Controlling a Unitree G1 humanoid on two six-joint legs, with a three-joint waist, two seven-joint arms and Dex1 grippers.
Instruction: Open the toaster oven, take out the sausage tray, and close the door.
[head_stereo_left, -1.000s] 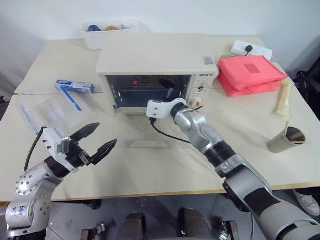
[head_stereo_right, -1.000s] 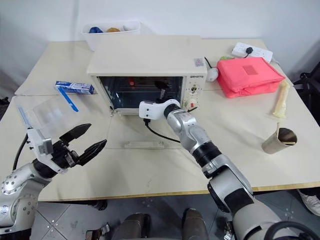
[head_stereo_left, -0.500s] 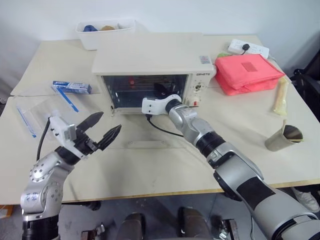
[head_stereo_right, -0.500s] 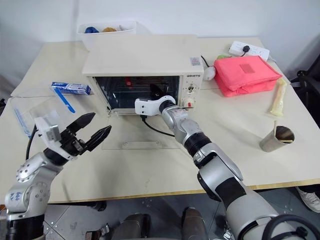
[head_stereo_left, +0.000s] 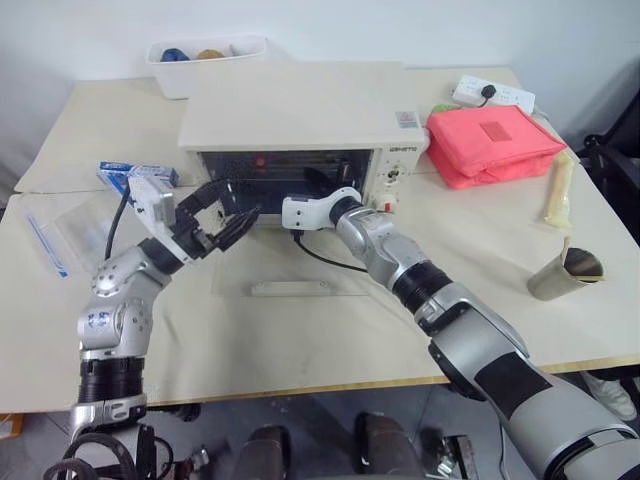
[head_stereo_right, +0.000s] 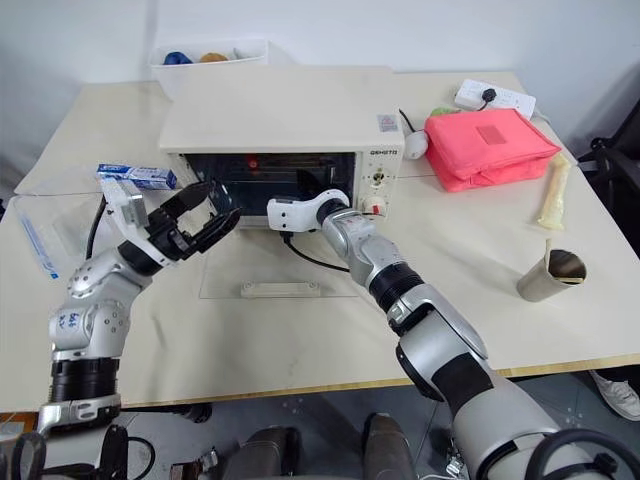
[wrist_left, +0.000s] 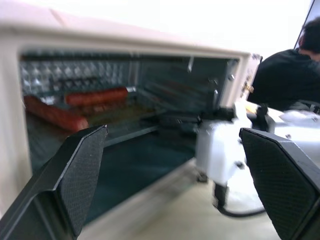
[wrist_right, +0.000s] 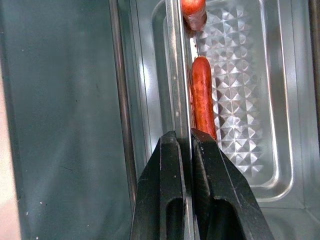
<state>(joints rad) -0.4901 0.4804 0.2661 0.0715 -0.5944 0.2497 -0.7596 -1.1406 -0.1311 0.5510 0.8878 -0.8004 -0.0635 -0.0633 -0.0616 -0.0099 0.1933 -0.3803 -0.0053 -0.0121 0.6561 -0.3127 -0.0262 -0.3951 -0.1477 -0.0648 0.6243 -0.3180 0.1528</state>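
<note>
Beige bench (head_stereo_left: 330, 340) carrying the toaster oven (head_stereo_left: 300, 110), door (head_stereo_left: 300, 275) folded down. Right tool (wrist_right: 186, 142) clamps the sausage tray (wrist_right: 250, 100) rim inside; left tool (head_stereo_left: 225, 210) gapes wide at the oven mouth.

Cream-white toaster oven (head_stereo_left: 300, 105), dark inside, red dot by its knobs. Silver sausage tray (wrist_right: 240, 100) with embossed diamond pattern; red-orange sausages (wrist_right: 202, 97) on it. Door (head_stereo_left: 300, 268) clear glass, cream handle bar. Both tools black: right tool (wrist_right: 184, 145) plain, left tool (head_stereo_left: 228, 210) with fine-textured pads (wrist_left: 82, 175). Table (head_stereo_left: 330, 340) pale beige. Pink-red pouch (head_stereo_left: 495, 145), white power strip (head_stereo_left: 493, 95), white bin (head_stereo_left: 205, 60) holding blue and orange items, blue-white box (head_stereo_left: 135, 175), grey-silver cup (head_stereo_left: 560, 275).
</note>
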